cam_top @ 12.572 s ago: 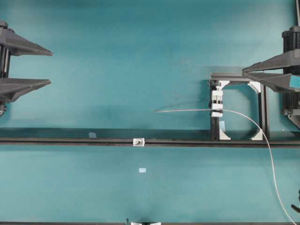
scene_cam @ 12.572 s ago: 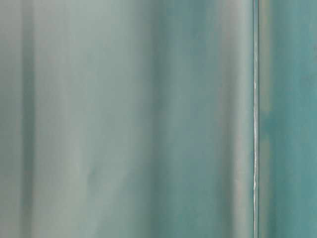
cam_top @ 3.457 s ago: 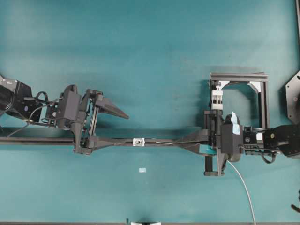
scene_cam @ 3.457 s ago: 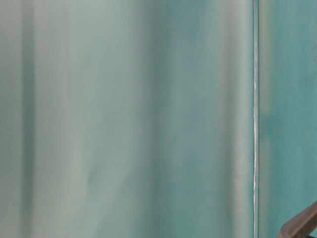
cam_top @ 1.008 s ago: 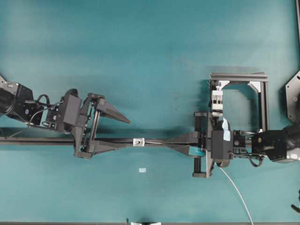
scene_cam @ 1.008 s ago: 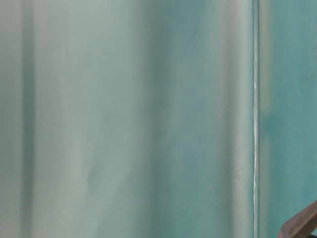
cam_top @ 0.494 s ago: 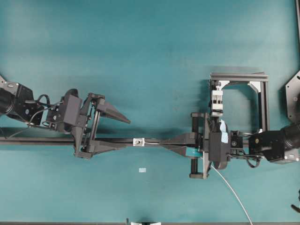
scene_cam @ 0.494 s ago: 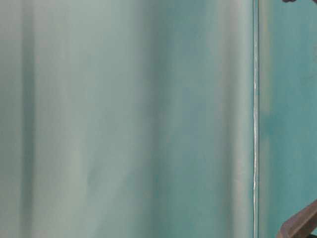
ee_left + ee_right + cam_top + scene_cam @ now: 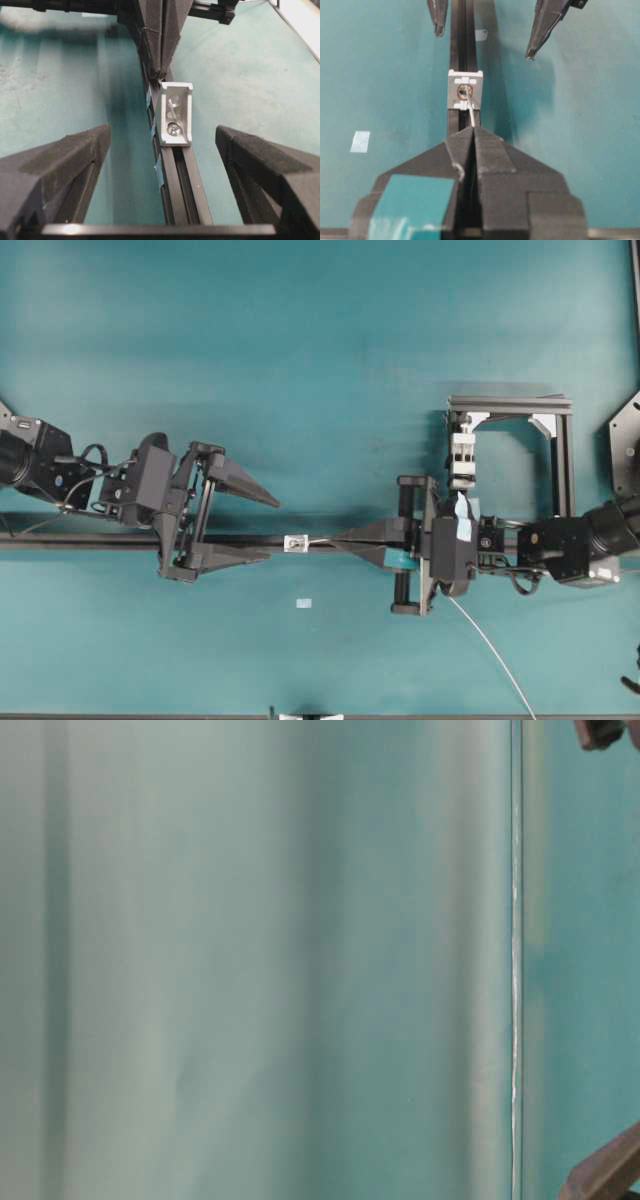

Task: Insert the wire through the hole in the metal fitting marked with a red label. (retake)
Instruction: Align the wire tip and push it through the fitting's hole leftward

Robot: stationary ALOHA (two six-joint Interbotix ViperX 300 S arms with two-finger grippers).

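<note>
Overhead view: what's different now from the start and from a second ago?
At the start both arms were parked and the wire lay in the white clamp. Now the right gripper, pinching it, has crept left toward the fitting. The open left gripper has also left its parked spot; the fitting stayed put.

The metal fitting [image 9: 175, 114] is bright brushed metal, faintly glossy. It sits on a rail [image 9: 176, 180] of smooth black satin metal. Either side of the fitting, the left gripper's [image 9: 161, 145] fingers [image 9: 65, 160] look grainy, matt black. The table [image 9: 320, 360] is matt teal.
</note>
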